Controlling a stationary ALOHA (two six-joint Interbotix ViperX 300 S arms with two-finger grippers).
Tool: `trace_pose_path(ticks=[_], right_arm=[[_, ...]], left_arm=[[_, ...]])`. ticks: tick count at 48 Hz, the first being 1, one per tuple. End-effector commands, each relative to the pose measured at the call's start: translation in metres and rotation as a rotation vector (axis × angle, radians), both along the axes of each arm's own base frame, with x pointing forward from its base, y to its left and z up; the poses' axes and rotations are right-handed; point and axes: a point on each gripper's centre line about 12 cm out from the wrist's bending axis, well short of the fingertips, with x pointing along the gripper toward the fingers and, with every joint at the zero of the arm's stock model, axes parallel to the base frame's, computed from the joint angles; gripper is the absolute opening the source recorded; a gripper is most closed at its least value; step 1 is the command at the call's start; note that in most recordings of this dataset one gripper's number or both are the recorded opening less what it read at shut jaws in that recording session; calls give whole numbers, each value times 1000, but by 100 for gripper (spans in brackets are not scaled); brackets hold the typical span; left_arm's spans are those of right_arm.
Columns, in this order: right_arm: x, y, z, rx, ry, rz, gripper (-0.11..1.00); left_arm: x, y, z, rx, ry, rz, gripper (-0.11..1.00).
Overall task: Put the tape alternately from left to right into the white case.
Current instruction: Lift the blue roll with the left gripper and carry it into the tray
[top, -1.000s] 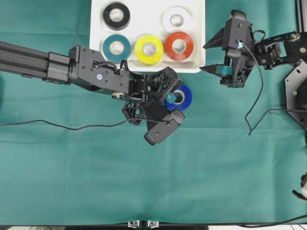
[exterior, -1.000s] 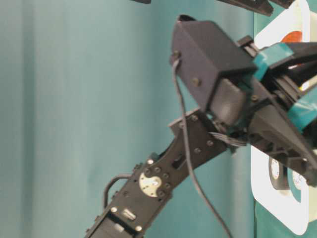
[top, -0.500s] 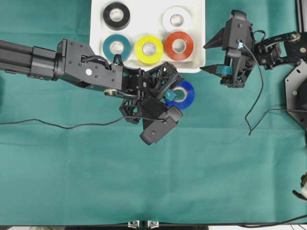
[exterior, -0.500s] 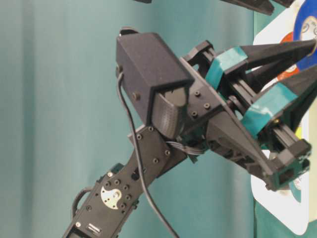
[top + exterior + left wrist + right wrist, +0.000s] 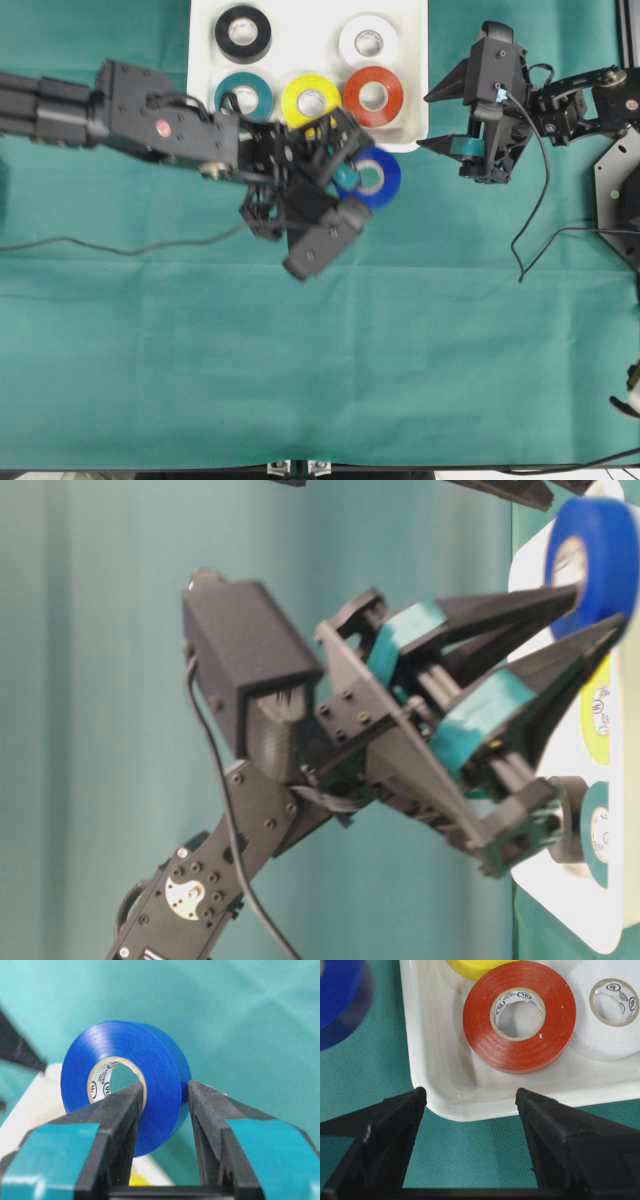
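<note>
- Wrist view on the left arm: the left gripper (image 5: 160,1125) pinches the blue roll (image 5: 127,1080) through its wall, one finger inside the pale core and the other on the outer face, with the roll held roughly flat.
- Overhead, the blue roll (image 5: 372,178) sits at the near rim of the white case (image 5: 205,60); the case holds the black roll (image 5: 242,32), white roll (image 5: 369,40), teal roll (image 5: 243,96), yellow roll (image 5: 311,101) and red-orange roll (image 5: 373,95).
- Table-level view alone shows the blue roll (image 5: 597,565) lifted clear above the case rim.
- Left arm stretches across from the left, wrist rolled, camera housing toward the near side.
- Right gripper (image 5: 470,1105) hangs spread wide and empty just outside the case's corner, beside the red-orange roll.
</note>
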Motion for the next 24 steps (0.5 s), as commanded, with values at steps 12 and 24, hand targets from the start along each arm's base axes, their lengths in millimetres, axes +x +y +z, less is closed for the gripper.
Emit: trace_pose_path(ticks=[12, 24], right_arm=[[2, 0, 7, 1, -28, 0, 78], [3, 0, 7, 1, -28, 2, 78]], left_arm=[[-20, 51, 37, 7, -72, 110, -2], [-34, 88, 27, 12, -53, 193, -2]])
